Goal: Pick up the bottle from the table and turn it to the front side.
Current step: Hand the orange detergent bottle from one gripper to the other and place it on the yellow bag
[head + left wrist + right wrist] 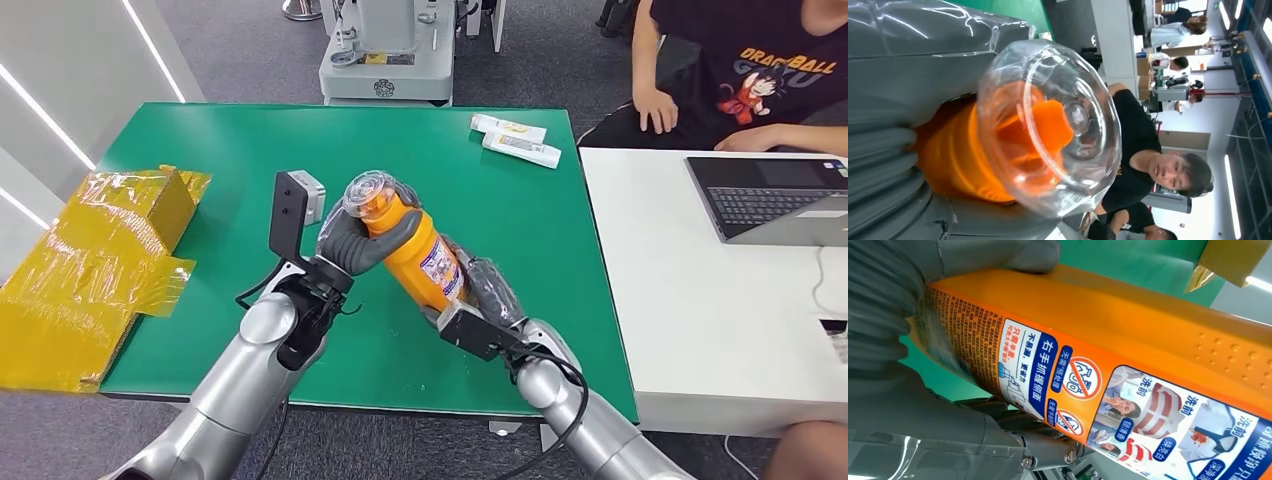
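An orange bottle point(420, 252) with a clear dome cap point(371, 190) is held tilted above the green table point(230, 150), cap end toward the far left. My left hand point(352, 240) grips its neck just under the cap. My right hand point(480, 290) grips its lower body. In the left wrist view the clear cap point(1058, 130) and the orange nozzle inside it sit right in front of my left hand point(893, 145). The right wrist view shows the bottle point(1128, 335) with its printed back label point(1098, 410) facing the camera, my right hand point(893, 325) wrapped around the base.
Yellow wrapped boxes point(100, 260) lie at the table's left edge. Two white tubes point(515, 140) lie at the far right corner. A white table point(700, 300) with a laptop point(775, 200) stands to the right, where a person point(750, 70) sits.
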Controlling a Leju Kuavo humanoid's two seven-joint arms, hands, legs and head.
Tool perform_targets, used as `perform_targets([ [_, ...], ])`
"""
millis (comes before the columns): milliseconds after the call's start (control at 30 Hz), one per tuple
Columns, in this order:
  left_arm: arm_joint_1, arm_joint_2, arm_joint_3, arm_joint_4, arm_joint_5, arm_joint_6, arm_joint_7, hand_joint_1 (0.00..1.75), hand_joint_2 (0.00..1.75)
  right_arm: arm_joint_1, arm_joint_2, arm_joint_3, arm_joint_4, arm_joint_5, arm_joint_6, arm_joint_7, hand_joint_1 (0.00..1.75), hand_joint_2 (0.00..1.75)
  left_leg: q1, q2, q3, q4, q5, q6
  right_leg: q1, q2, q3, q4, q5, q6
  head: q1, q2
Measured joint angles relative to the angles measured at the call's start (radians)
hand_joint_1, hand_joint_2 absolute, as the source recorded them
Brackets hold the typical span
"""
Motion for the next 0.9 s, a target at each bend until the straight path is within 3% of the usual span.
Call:
perform_targets([
  [67, 0.000, -0.002, -0.003, 0.002, 0.001, -0.003, 0.000, 1.75, 1.75, 0.003, 0.000, 0.000, -0.002, 0.002, -0.002, 0.002, 1.61, 1.75, 0.000, 0.000, 0.000, 0.000, 0.000, 0.000, 0.000, 0.000, 0.000, 0.000, 0.000, 0.000, 0.000, 0.000],
  [167, 0.001, -0.006, -0.006, 0.005, 0.002, -0.004, 0.002, 1.75, 1.75, 0.008, -0.001, -0.002, -0.007, 0.005, -0.009, 0.004, 0.35, 1.75, 0.000, 0.000, 0.000, 0.000, 0.000, 0.000, 0.000, 0.000, 0.000, 0.000, 0.000, 0.000, 0.000, 0.000],
  [200, 0.001, -0.007, -0.006, 0.006, 0.003, -0.003, 0.002, 1.75, 1.75, 0.010, -0.001, -0.003, -0.010, 0.005, -0.012, 0.006, 0.03, 1.75, 0.000, 0.000, 0.000, 0.000, 0.000, 0.000, 0.000, 0.000, 0.000, 0.000, 0.000, 0.000, 0.000, 0.000],
  [900, 0.003, 0.003, -0.006, 0.012, 0.028, 0.035, -0.003, 1.75, 1.75, 0.058, -0.008, -0.046, -0.111, 0.019, -0.065, 0.037, 0.00, 1.75, 0.000, 0.000, 0.000, 0.000, 0.000, 0.000, 0.000, 0.000, 0.000, 0.000, 0.000, 0.000, 0.000, 0.000],
])
